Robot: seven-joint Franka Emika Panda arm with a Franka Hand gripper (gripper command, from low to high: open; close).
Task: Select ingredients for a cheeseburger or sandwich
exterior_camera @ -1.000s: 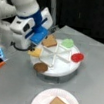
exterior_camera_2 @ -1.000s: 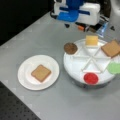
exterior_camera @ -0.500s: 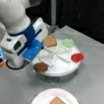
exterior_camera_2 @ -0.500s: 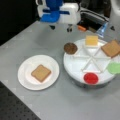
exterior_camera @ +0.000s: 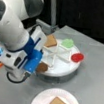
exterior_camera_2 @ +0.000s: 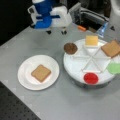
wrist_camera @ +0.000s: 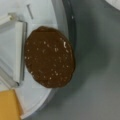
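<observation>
- The gripper [exterior_camera: 29, 69] has shifted within the last second from beside the bread-and-cheese edge of the divided tray [exterior_camera: 65, 66] along to the patty's side. In a front view it now sits low at the left, just beside the patty [exterior_camera: 42, 67].
- In a front view the gripper [exterior_camera_2: 56, 31] hangs over the tabletop [exterior_camera_2: 62, 100] toward the top, a little up and left of the patty [exterior_camera_2: 70, 48].
- I cannot tell whether the jaws stand apart or closed. Nothing appears to be held: the patty lies flat in its compartment.
- The wrist view looks straight down on the patty [wrist_camera: 48, 56], so the shift reads as the arm lining up over that ingredient.
- One bread square [exterior_camera_2: 40, 73] already lies alone on the white plate [exterior_camera_2: 23, 75], near a front view's bottom left. It is the only part of the stack in place.
- The patty is dark brown, round and flat, flecked with pale specks. It lies at the tray's rim and slightly overhangs it, with a white divider along one side.
- The cheese square [exterior_camera_2: 91, 40] is in the next compartment, and a corner of it shows in the wrist view [wrist_camera: 7, 105].
- The second bread square [exterior_camera_2: 111, 48] lies one compartment beyond the cheese.
- The red disc [exterior_camera_2: 90, 78] and green piece [exterior_camera_2: 115, 68] rest in compartments on the tray's far side from the gripper.
</observation>
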